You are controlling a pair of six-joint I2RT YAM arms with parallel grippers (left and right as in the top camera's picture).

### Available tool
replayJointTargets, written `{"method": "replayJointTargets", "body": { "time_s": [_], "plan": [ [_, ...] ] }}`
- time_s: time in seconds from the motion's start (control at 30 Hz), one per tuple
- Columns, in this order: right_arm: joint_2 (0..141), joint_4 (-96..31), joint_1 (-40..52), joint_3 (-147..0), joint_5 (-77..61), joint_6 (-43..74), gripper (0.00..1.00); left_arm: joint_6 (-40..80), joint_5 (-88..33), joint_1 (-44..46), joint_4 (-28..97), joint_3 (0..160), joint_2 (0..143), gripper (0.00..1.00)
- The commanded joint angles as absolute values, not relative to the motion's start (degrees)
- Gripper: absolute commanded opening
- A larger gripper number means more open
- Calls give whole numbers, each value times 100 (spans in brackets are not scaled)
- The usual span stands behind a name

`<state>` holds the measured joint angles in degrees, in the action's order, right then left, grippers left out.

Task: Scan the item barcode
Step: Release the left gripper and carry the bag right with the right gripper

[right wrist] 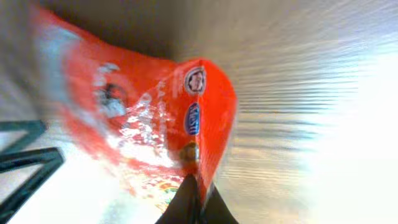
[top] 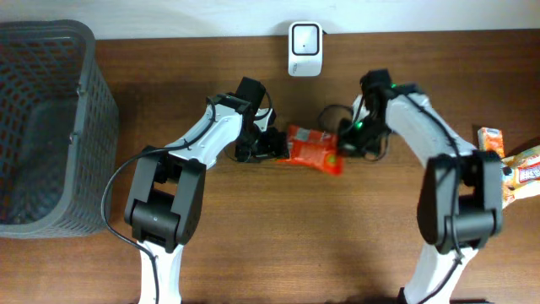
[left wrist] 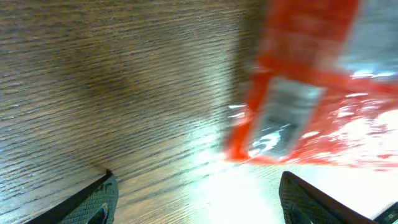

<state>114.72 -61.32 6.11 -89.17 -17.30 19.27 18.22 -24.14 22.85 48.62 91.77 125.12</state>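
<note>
The item is a red snack packet (top: pixel 315 149) held up off the wooden table between my two arms. My right gripper (top: pixel 344 149) is shut on the packet's right edge; in the right wrist view the dark fingertips (right wrist: pixel 186 199) pinch the red foil (right wrist: pixel 155 118). My left gripper (top: pixel 272 145) stands open at the packet's left end. In the left wrist view the packet (left wrist: pixel 298 93) lies just beyond the spread fingers (left wrist: pixel 93 202), not between them. A white barcode scanner (top: pixel 305 49) stands at the back edge of the table.
A grey mesh basket (top: pixel 46 127) fills the left side of the table. More snack packets (top: pixel 515 169) lie at the right edge. Bare wood lies in front of both arms.
</note>
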Motion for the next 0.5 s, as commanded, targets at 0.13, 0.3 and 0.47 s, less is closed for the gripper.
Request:
{"method": "replayJointTargets", "body": {
  "time_s": [0.13, 0.3, 0.47],
  "plan": [
    [10506, -7902, 816, -10853, 886, 1715, 4, 1876, -2366, 2139, 4934, 9144, 12674, 81],
    [10562, -8646, 1098, -11054, 1656, 1682, 4, 1876, -2366, 2119, 4934, 9144, 12674, 82],
    [11028, -8499, 1354, -10777, 1487, 1931, 4, 1874, -2353, 2119, 4943, 9144, 12674, 82]
  ]
}}
